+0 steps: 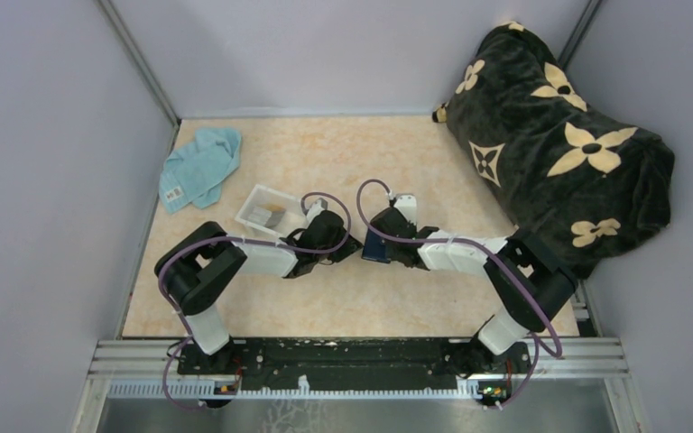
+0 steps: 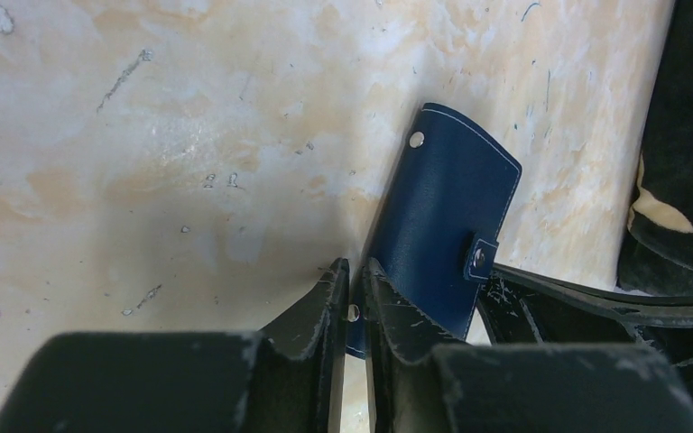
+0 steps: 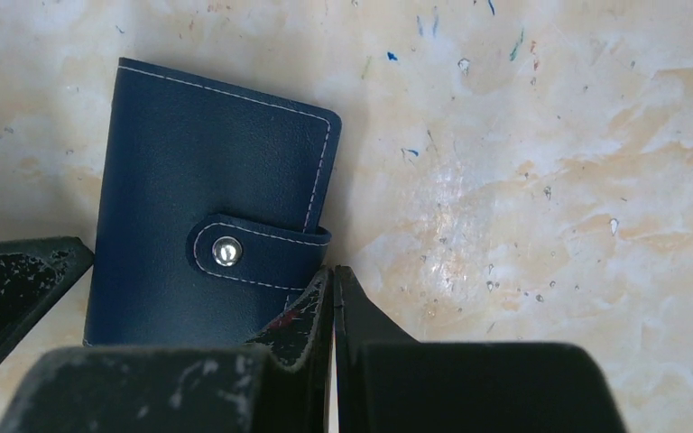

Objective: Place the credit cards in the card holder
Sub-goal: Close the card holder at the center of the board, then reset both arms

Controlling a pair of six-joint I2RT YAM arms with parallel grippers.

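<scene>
Leftward of card holder — tray with credit cards, cloth.

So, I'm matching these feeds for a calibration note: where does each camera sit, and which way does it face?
Top external: above and behind the bases, facing down at the table; left arm and right arm both show, meeting at the card holder.
Left wrist: on the left wrist, facing down past the left gripper at the card holder.
Right wrist: on the right wrist, facing down past the shut right gripper.
Shared: all three show the card holder.
</scene>
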